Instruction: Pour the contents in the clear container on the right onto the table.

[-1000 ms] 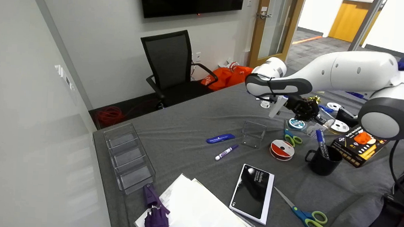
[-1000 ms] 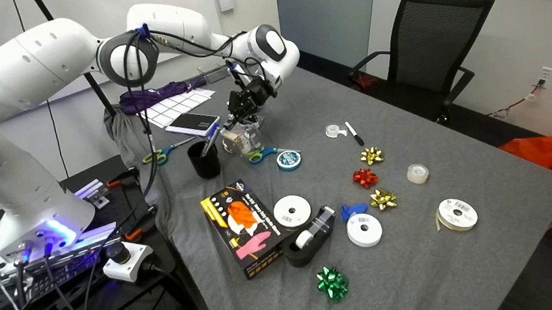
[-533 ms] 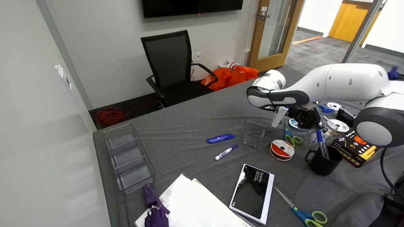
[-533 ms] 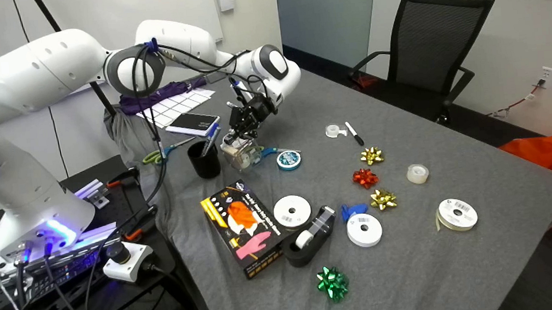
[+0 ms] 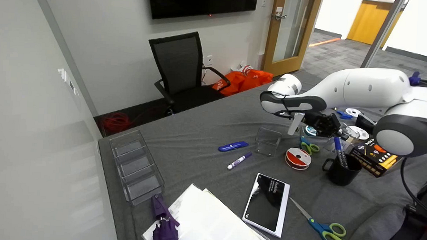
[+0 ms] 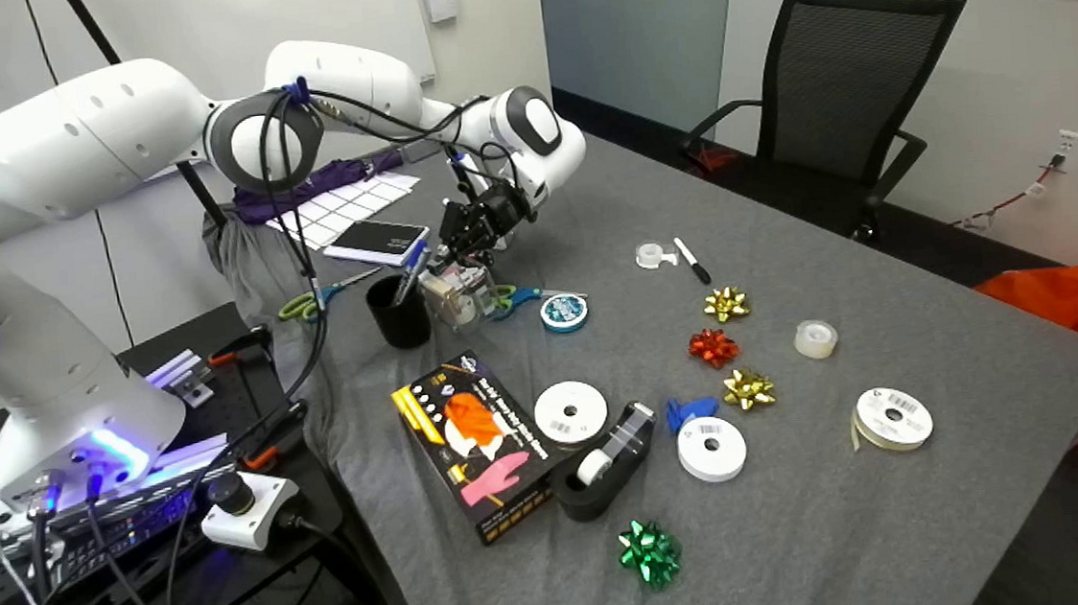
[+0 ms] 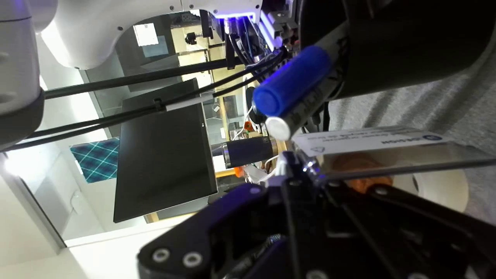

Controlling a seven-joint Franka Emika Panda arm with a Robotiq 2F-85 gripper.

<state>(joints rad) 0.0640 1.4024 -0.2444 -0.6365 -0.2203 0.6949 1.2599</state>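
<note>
Container of clear squarish plastic [image 7: 414, 157], its edge held in my black jointed claw [image 7: 297, 165] beside the round black mug [image 6: 398, 313] on the dark grey cloth worktop [image 6: 788, 533], looks light, stiff, slick and crackable, so I'd pinch one wall snugly.

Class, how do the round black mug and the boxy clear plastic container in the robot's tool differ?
The round black mug is opaque; the boxy clear plastic container is transparent. The mug has a side handle; none shows on the container. The mug stands on the grey fabric-covered table; the container is gripped by the tool. Both are vessels, close together in both exterior views.
</note>
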